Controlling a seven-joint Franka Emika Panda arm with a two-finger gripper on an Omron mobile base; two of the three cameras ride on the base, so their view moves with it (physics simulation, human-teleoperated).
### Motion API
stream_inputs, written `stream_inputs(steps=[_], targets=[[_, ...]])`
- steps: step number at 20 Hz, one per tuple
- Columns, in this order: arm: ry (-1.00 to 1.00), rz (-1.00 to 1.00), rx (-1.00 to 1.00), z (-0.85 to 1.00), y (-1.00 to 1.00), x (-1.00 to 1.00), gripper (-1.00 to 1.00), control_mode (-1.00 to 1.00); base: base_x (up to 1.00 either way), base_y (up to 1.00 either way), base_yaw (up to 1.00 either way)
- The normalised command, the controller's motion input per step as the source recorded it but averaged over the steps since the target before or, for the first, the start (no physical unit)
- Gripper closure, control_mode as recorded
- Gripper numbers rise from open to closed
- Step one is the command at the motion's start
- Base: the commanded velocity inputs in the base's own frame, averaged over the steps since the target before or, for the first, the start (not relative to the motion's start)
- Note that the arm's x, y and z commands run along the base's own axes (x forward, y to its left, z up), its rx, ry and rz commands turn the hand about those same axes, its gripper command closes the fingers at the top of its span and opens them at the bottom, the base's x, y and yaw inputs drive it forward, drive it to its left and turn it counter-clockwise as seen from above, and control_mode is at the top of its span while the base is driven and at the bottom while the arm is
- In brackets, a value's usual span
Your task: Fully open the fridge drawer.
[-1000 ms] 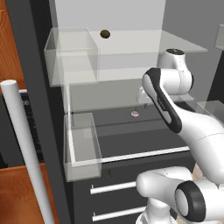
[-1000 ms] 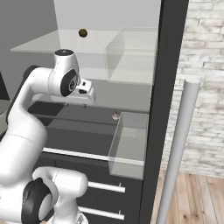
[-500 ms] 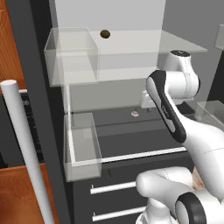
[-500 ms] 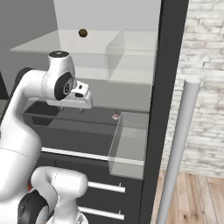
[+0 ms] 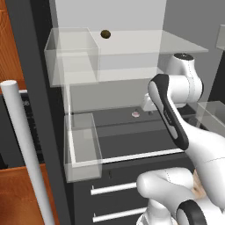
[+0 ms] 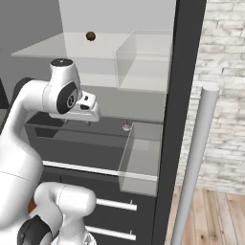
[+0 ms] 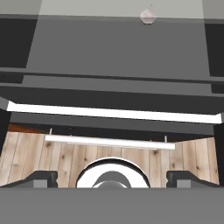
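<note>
Claw (image 7: 112,177) is seen spread wide, empty, above the drawer (image 5: 132,134); a rigid, smooth-sliding tray is judged best gripped along its white front edge (image 7: 113,113).

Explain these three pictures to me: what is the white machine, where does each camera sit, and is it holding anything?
The white machine is a jointed robot arm on a driving base, facing an open fridge in a rendered kitchen. Two cameras ride on the base behind the arm, one on its left and one on its right; the third sits on the hand, looking along the two-finger gripper. Its dark fingertips stand wide apart with nothing between them, so it holds nothing. Below lies the wide dark grey fridge drawer with a thin white front strip, pulled out. A small pinkish round item rests at its back. A clear box-shaped bin stands at the drawer's left side, and a small brown ball lies on the glass shelf above.
</note>
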Motion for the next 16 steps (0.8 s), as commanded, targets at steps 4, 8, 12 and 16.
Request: stream_inputs(steps=[4, 8, 12, 16], targets=[[0.0, 0.0, 0.0, 0.0, 0.0, 0.0, -1.0, -1.0, 0.0, 0.0, 0.0], [0.0, 0.0, 0.0, 0.0, 0.0, -0.03, -1.0, 1.0, -0.06, 0.0, 0.0], [0.0, 0.0, 0.0, 0.0, 0.0, 0.0, -1.0, 1.0, -0.33, 0.0, 0.0], [0.0, 0.0, 0.0, 0.0, 0.0, 0.0, -1.0, 1.0, -0.43, 0.0, 0.0]])
